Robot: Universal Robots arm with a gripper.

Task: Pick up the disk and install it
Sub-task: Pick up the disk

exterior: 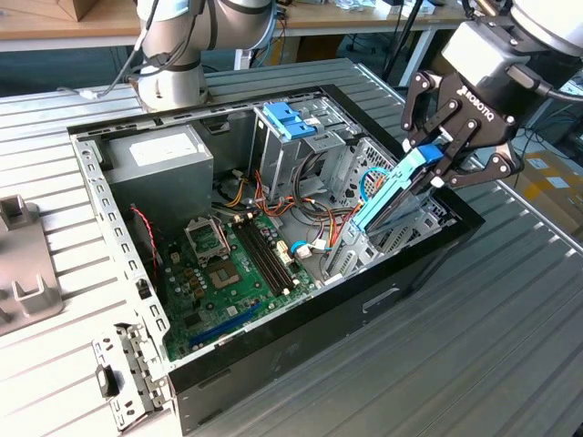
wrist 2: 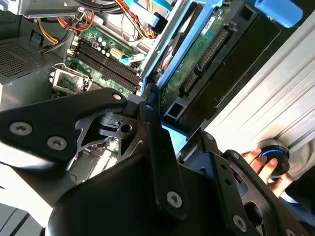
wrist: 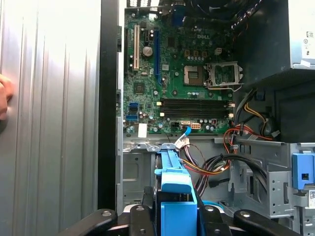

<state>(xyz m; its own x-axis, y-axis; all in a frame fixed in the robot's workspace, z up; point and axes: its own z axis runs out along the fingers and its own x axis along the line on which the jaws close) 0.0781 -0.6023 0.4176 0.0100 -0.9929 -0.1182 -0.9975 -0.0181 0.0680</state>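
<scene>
**Ann:** What sits at the exterior view's left?

**Ben:** A big grey metal power box [exterior: 159,155]. It is in the back corner of the open black computer case [exterior: 301,332]. It is well apart from the work, so it gets in nobody's way.

**Ann:** And in the middle?

**Ben:** A flat green circuit board [exterior: 232,273] lies on the floor of the case. Behind it, a pale blue plastic bracket with two tabs [exterior: 287,118] sits on top of a metal rack. The arm is not near it.

**Ann:** Where is the disk?

**Ben:** The disk [exterior: 392,196] is a flat dark drive with bright blue plastic rails. It is toward the exterior view's right, over the front corner of the case. It hangs tilted, with the high end up by the arm. The low end is down at the grey metal drive bay [exterior: 344,259].

**Ann:** Why tilted?

**Ben:** Likely so the low end finds the slot first and the rails can slide in. Whether it touches the slot yet is hard to tell.

**Ann:** And the black gripper [exterior: 435,164]?

**Ben:** Its fingers are clamped on the disk's high end, by the blue tab. In the first wrist view the disk runs straight out from between them, so the grip looks centred. That should stop the disk from twisting.

**Ann:** Is the job done?

**Ben:** The disk is picked up, but it does not look seated yet.
</scene>
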